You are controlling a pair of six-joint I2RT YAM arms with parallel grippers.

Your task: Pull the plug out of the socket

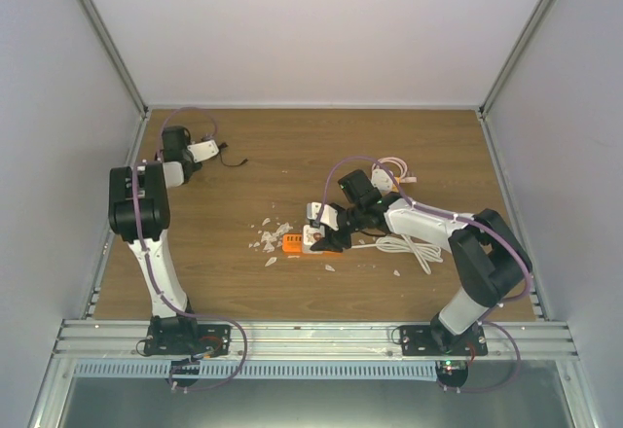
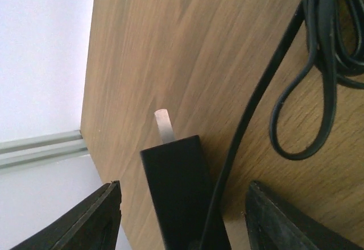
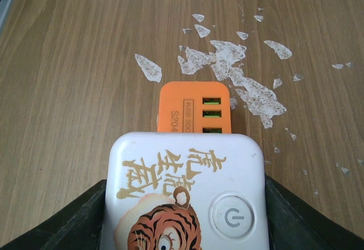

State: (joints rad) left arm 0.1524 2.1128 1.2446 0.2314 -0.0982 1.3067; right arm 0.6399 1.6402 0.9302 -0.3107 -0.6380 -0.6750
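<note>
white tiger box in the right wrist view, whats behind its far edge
An orange block with green USB ports sticks out past the white box, its near part covered by it. Farther on, white flakes lie on the table.

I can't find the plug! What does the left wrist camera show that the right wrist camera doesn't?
Only left wrist: a black plug with a bare metal prong, and a looping black cable. Only right wrist: a white plug block with a tiger picture, an orange USB socket, and white flakes. Both: the wooden table and dark claw fingers at the bottom corners.
</note>
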